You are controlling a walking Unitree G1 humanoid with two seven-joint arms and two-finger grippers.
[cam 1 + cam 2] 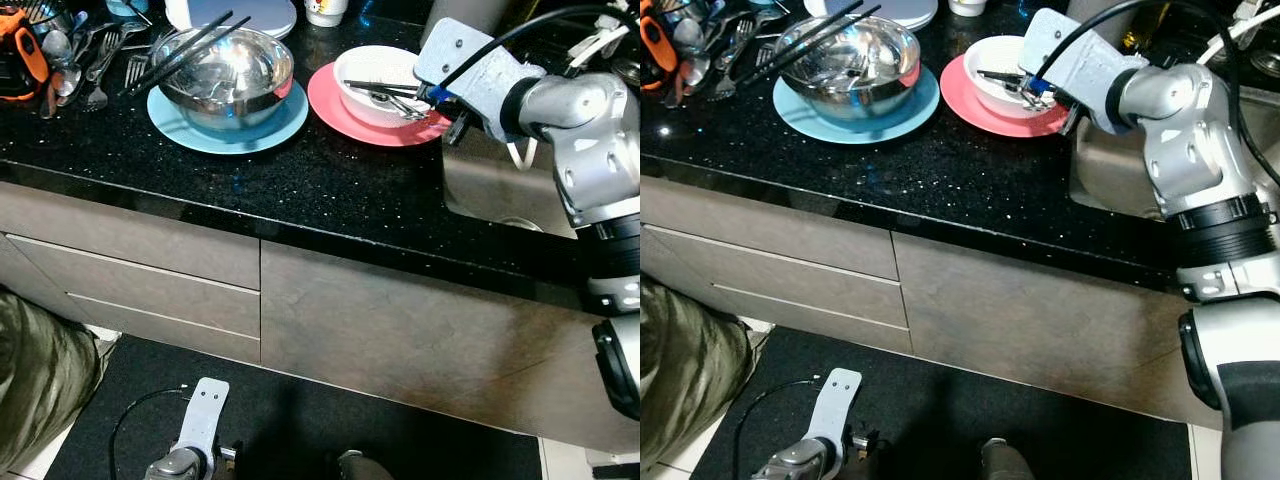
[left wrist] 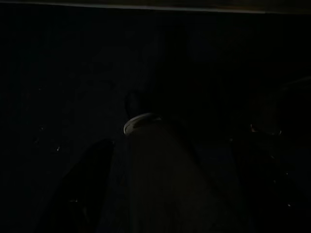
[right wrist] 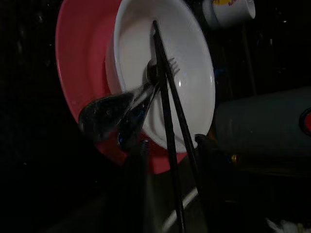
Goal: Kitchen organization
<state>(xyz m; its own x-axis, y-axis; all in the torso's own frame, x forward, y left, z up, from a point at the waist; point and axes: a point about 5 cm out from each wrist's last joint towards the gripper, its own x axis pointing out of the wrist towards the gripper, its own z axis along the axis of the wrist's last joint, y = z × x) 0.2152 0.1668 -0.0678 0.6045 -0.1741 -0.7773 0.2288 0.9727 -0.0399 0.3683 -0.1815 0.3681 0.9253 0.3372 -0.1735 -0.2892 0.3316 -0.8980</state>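
Note:
A white bowl (image 1: 378, 82) stands on a pink plate (image 1: 335, 105) at the counter's right, beside the sink. Inside the bowl lie black chopsticks (image 3: 167, 97), a fork (image 3: 163, 68) and a spoon (image 3: 104, 114). My right gripper (image 3: 170, 141) hovers at the bowl's sink-side rim, open, its fingers (image 3: 138, 184) standing on either side of the chopsticks' near ends. To the left, a steel bowl (image 1: 225, 70) rests on a blue plate (image 1: 170, 120) with another pair of chopsticks (image 1: 185, 50) across it. My left arm (image 1: 195, 430) hangs idle near the floor, its gripper (image 2: 172, 194) open in the dark.
Loose cutlery (image 1: 100, 55) and an orange tool (image 1: 20, 55) lie at the counter's far left. A white plate (image 1: 250, 15) and a mug (image 1: 325, 10) stand at the back. The steel sink (image 1: 490, 185) is on the right. Someone's olive clothing (image 1: 35, 370) shows at lower left, above a dark mat (image 1: 300, 420).

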